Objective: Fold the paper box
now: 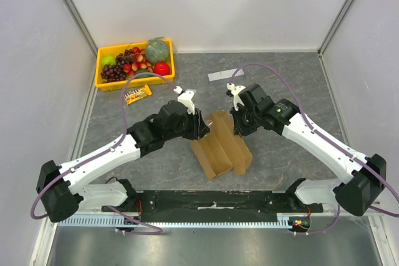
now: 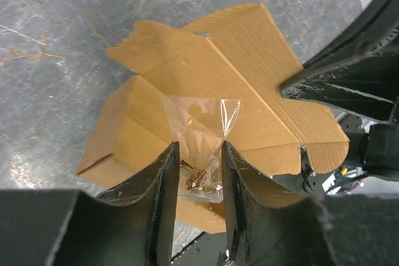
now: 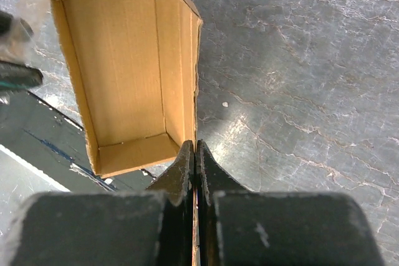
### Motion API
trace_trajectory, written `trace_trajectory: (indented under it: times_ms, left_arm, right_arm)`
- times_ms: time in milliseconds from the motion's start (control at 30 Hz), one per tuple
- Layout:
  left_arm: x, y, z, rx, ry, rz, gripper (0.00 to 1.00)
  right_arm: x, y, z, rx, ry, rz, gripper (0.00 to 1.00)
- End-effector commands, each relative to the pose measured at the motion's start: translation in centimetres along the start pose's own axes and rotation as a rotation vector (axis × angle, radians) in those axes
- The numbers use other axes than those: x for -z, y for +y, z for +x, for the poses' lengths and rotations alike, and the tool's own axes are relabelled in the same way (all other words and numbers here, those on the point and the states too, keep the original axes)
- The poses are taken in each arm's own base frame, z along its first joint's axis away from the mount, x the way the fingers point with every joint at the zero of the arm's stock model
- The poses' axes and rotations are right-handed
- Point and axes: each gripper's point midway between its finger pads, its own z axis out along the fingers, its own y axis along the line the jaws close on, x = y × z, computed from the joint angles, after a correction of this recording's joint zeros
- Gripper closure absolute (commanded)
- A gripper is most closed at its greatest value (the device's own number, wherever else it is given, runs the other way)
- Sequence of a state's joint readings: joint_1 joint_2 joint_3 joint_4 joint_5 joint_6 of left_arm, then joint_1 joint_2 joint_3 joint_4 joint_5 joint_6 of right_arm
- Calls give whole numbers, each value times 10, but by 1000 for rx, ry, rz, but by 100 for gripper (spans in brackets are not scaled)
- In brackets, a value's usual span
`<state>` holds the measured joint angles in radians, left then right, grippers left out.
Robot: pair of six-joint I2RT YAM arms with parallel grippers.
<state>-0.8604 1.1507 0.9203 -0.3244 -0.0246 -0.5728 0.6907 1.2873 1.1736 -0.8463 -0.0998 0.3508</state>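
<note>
Brown paper box (image 1: 219, 146), right pincer (image 3: 195, 149) pinched on its wall, left pincer (image 2: 199, 151) gripping clear plastic bag (image 2: 201, 116)

On the grey, marbled worktop (image 1: 293, 85) we see a yellow tray (image 1: 106, 85) in the far left corner. It is filled with fruit: dark grapes (image 1: 113, 72) at its near left, a green fruit (image 1: 109, 60) behind them, small red pieces (image 1: 138, 60) in the middle, a round green netted one (image 1: 157, 50) at the far right and a red one (image 1: 162, 68) before it. Just beside the tray's near edge lies a yellow-brown snack packet (image 1: 137, 94). Well to the right we find a flat grey-white strip (image 1: 225, 74). White walls (image 1: 206, 4) enclose the worktop. From the left wrist we see a clear plastic bag (image 2: 199, 123), upright, with small dark and brassy bits at its bottom.
</note>
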Motion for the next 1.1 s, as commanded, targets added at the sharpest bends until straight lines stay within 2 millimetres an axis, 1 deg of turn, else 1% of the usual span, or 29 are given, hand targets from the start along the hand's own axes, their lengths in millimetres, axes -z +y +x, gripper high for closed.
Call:
trace_trajectory:
  times_ms: [0, 200, 267, 400, 433, 600, 700, 800, 833, 933, 967, 1067]
  left_arm:
    - [-4, -21, -7, 33, -39, 44, 61]
    - [-11, -30, 13, 25, 4, 46, 62]
    - [-11, -31, 23, 20, 22, 45, 62]
    - [-18, -26, 35, 30, 38, 30, 60]
    - [-19, -26, 34, 31, 32, 32, 60]
    - [-27, -23, 38, 22, 44, 15, 44]
    - [-24, -25, 33, 16, 30, 20, 38]
    - [-15, -27, 24, 12, 0, 23, 36]
    - [-8, -30, 16, 15, -23, 35, 35]
    - [13, -37, -2, 4, -75, 58, 35]
    - [22, -40, -10, -1, -106, 72, 34]
    - [47, -40, -29, -33, -180, 82, 33]
  right_arm:
    - [10, 8, -12, 29, -49, -45, 100]
    - [10, 7, -11, 30, -43, -37, 98]
    - [10, 6, -12, 33, -45, -30, 98]
    - [9, 7, -13, 37, -38, -33, 98]
    - [10, 7, -13, 35, -36, -32, 98]
    - [12, 5, -14, 40, -38, -24, 97]
    - [12, 2, -13, 50, -30, -4, 97]
    - [12, -3, -13, 63, -24, 19, 96]
    - [11, -5, -12, 69, -17, 27, 96]
    - [12, -9, -17, 106, 0, 50, 96]
    - [13, -10, -19, 134, 9, 57, 96]
    - [15, -17, -26, 215, 49, 91, 96]
